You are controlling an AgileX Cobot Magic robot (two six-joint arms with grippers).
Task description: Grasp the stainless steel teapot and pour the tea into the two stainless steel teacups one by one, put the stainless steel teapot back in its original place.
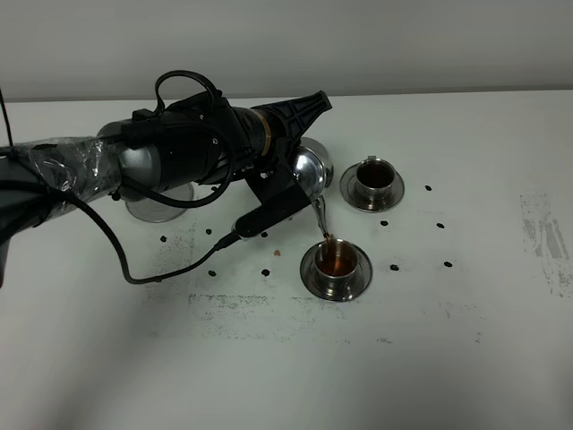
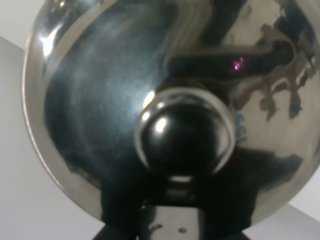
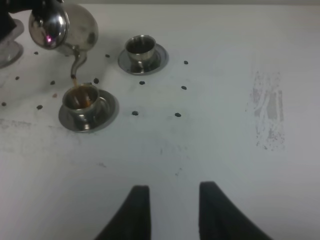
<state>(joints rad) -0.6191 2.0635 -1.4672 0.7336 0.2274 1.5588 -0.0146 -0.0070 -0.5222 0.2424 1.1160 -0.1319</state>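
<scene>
Just below my left gripper (image 1: 291, 184), the stainless steel teapot (image 1: 309, 170) is hanging tipped forward, and I am pouring from it now. That gripper is clamped shut on the teapot; the handle itself is hidden behind the wrist in the high view, and the left wrist camera is filled by the domed lid and its knob (image 2: 182, 137). A thin brown stream is running off the spout (image 3: 76, 67) into the nearer teacup (image 1: 337, 261), which is sitting on its saucer (image 1: 309, 273) directly under the spout tip and is showing tea inside. The farther teacup (image 1: 373, 176) is standing on its own saucer beyond and beside the teapot; I cannot tell from these views whether it is holding tea. Behind my left arm, a bare saucer (image 1: 157, 208) is lying on the table (image 1: 466, 340), and I am taking it for the teapot's original place.

My right gripper (image 3: 170, 210) is idling high over bare table, well apart from both cups, its jaws drawn in and holding nothing.

My judgement: the pour into the nearer cup is in hand. Next I am going to need to level the teapot gently to cut the stream without dripping, check the farther cup, then swing back to the bare saucer.
</scene>
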